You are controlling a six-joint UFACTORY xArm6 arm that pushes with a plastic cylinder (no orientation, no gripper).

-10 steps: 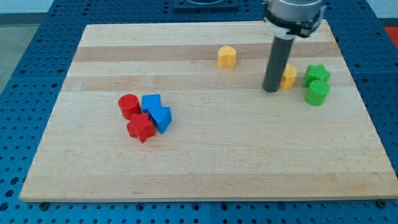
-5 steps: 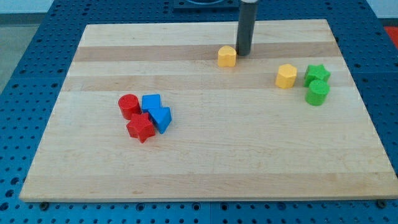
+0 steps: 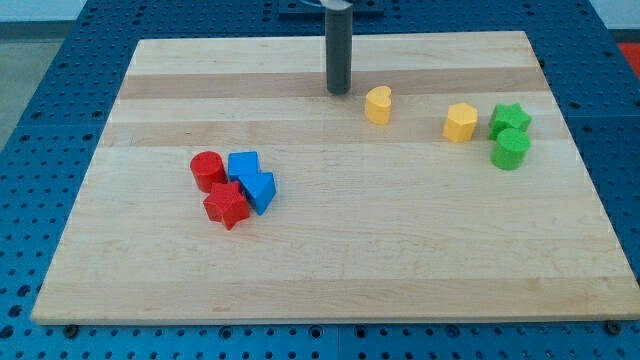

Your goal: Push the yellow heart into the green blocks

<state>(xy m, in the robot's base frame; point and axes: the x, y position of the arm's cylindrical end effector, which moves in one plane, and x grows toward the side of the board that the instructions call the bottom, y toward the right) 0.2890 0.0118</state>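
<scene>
The yellow heart [image 3: 378, 104] lies on the wooden board [image 3: 330, 250] in the upper middle. My tip [image 3: 339, 91] stands just to its upper left, a small gap apart. A yellow hexagon-like block [image 3: 460, 122] lies to the heart's right. The green star [image 3: 509, 118] and a green round block [image 3: 510, 149] sit together right of that, the round one below the star and touching it.
A cluster at the left middle holds a red cylinder [image 3: 207, 170], a red star [image 3: 226, 204], a blue block [image 3: 243, 165] and a blue triangular block [image 3: 260, 190]. The board's right edge lies close past the green blocks.
My tip went from beside the yellow hexagon up to the heart's right, then round to its upper left. The heart has shifted down and right, toward the hexagon.
</scene>
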